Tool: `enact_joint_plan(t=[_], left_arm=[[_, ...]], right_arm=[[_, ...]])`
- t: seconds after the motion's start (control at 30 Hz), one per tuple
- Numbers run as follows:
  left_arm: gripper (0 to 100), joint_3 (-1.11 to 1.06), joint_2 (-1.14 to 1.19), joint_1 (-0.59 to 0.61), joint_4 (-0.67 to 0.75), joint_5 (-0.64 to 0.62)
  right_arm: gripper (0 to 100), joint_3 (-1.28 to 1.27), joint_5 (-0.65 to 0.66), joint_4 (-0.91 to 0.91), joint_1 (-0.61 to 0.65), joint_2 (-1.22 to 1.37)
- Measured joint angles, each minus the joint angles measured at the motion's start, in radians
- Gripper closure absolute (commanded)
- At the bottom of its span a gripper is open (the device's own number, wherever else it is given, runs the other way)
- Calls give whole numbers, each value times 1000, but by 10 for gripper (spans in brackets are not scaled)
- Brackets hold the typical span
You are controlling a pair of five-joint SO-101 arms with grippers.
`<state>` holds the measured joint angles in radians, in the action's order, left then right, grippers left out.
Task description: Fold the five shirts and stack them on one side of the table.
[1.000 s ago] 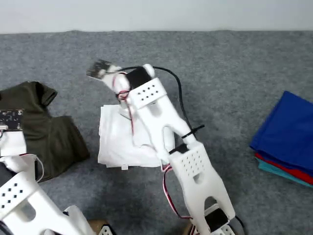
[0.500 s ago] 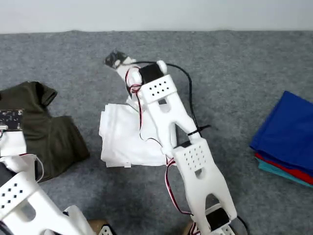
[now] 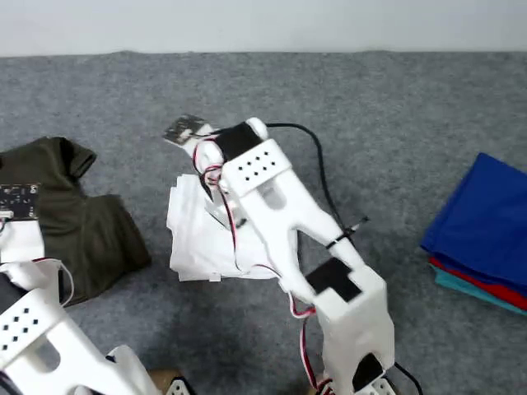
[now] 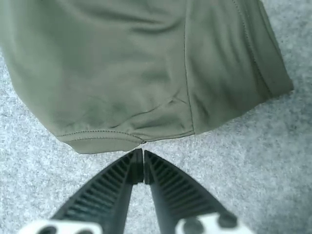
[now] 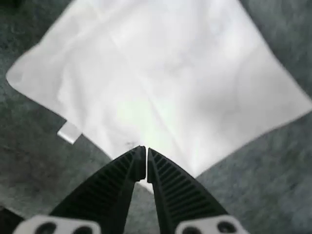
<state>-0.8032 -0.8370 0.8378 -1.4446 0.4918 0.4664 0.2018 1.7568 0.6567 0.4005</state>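
A folded white shirt (image 3: 198, 239) lies in the middle of the grey table. My right arm (image 3: 257, 169) stretches over it from the near edge. In the right wrist view my right gripper (image 5: 146, 152) is shut and empty, hanging above the white shirt (image 5: 161, 83) near one of its edges. An olive shirt (image 3: 82, 222) lies loosely spread at the left. My left gripper (image 4: 143, 157) is shut on nothing, just off the hem of the olive shirt (image 4: 136, 68). The left arm (image 3: 29, 321) sits at the near left corner.
A stack of folded shirts, blue (image 3: 486, 218) on top of red (image 3: 494, 288) and teal (image 3: 469, 290), rests at the right edge. Bare grey carpet (image 3: 387, 132) lies between the white shirt and the stack, and along the far side.
The right arm's wrist swung toward the far side, then came back and rose a little over the white shirt. The left arm and the other shirts stayed put, but the white shirt shifted slightly to the right.
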Motion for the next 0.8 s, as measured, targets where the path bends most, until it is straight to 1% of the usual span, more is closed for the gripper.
enact_joint_plan(t=[0.07,0.13,0.2,0.3,0.37,0.43,0.67,0.8], left_arm=[[985,0,0,0,0,0],[985,0,0,0,0,0],[985,0,0,0,0,0],[985,0,0,0,0,0],[985,0,0,0,0,0],[985,0,0,0,0,0],[985,0,0,0,0,0],[985,0,0,0,0,0]], right_arm=[[986,-75,-64,0,-11,-46],[946,-137,-158,0,-21,-84],[878,-187,-270,0,-23,-106],[746,-233,-440,0,-23,-112],[672,-247,-525,0,-23,-112],[638,-249,-559,0,-25,-104],[638,-249,-575,-9,-25,69],[641,-249,-577,-61,-25,176]])
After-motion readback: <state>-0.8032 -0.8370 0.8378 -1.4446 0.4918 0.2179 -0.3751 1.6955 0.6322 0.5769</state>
